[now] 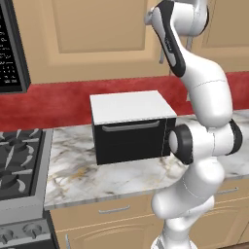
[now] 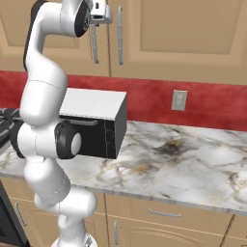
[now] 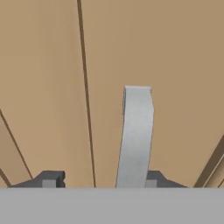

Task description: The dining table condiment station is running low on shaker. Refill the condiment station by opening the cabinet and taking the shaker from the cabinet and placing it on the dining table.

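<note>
My gripper (image 3: 98, 181) sits half-open astride the cabinet (image 1: 97, 29) handle (image 3: 136, 138), seemingly not yet clamped; door closed, so the shaker presumably waits inside. Everything remains.

The cabinet (image 2: 62, 29) door is shut, so the way inside is blocked. Open air is left above the marble counter (image 2: 183, 154), but part of it is taken by the oven (image 1: 131, 127).
</note>
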Robot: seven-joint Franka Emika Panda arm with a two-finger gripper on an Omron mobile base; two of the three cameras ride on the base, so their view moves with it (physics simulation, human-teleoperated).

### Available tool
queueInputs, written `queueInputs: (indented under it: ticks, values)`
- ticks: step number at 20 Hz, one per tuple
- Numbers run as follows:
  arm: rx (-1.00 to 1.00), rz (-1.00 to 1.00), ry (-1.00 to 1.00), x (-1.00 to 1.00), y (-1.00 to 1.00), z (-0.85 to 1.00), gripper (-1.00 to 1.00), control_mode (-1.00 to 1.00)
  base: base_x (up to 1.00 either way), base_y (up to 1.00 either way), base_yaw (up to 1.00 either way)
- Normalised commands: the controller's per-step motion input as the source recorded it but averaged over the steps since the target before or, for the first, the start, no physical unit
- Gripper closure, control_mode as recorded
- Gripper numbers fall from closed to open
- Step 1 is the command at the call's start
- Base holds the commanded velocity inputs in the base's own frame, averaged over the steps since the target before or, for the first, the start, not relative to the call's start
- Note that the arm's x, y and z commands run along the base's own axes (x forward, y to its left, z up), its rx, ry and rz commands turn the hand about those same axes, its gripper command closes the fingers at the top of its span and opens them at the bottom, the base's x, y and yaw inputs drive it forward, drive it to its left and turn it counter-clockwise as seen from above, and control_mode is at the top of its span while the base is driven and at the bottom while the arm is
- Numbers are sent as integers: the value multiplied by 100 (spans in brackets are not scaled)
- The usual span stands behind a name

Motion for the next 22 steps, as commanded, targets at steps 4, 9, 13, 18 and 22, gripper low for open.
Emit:
queueInputs:
  ticks: [4,9,13,18,22]
  values:
    - [0,0,-17,13,0,-28,100,-100,0,0,0]
    - [0,0,-21,18,2,-42,100,-100,0,0,0]
    - [0,0,-14,12,6,-34,100,-100,0,0,0]
    - [0,0,0,1,11,-5,100,-100,0,0,0]
    - [0,0,0,-31,6,0,100,-100,0,0,0]
